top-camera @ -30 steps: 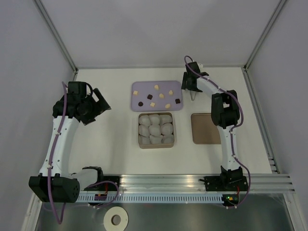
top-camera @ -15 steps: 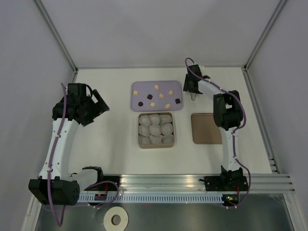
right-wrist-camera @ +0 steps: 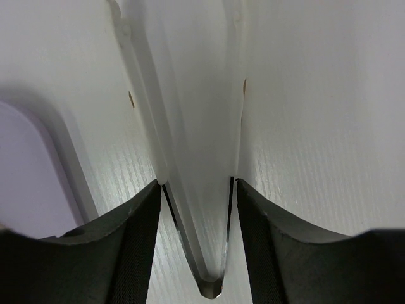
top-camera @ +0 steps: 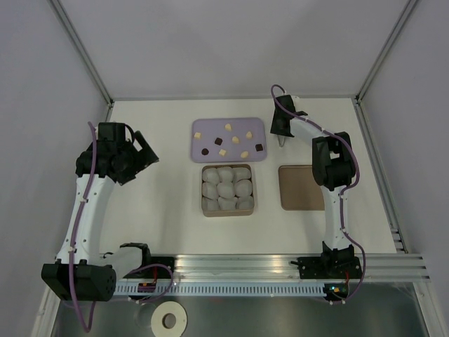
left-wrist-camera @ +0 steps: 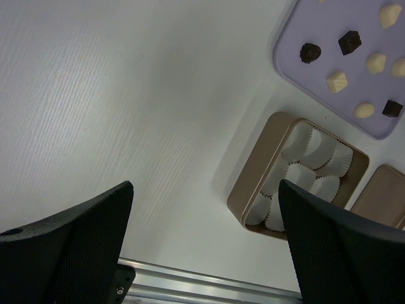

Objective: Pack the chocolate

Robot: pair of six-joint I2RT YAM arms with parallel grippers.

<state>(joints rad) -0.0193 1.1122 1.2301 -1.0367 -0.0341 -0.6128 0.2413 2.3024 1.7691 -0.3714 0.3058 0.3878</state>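
Several small chocolate pieces, cream (top-camera: 228,126) and dark brown (top-camera: 259,147), lie scattered on a lilac tray (top-camera: 210,128). My right gripper (top-camera: 280,128) hangs just beyond the tray's right end, shut on translucent white tweezers (top-camera: 281,141) that point down at the table. In the right wrist view the tweezers (right-wrist-camera: 196,126) sit pinched between both fingers, right gripper (right-wrist-camera: 196,182), with the tray's edge (right-wrist-camera: 25,177) at the left. My left gripper (top-camera: 144,151) is open and holds nothing, far left of the tray. In its wrist view, left gripper (left-wrist-camera: 204,185), a dark chocolate piece (left-wrist-camera: 349,42) shows.
A tan box (top-camera: 228,214) filled with white crinkled paper cups (top-camera: 226,188) stands in front of the tray. A flat brown lid (top-camera: 300,187) lies to its right. The metal rail (top-camera: 231,263) runs along the near edge; walls enclose the table.
The right gripper's fingers have closed in on the tweezers and shifted slightly to the right. The left arm has barely moved.
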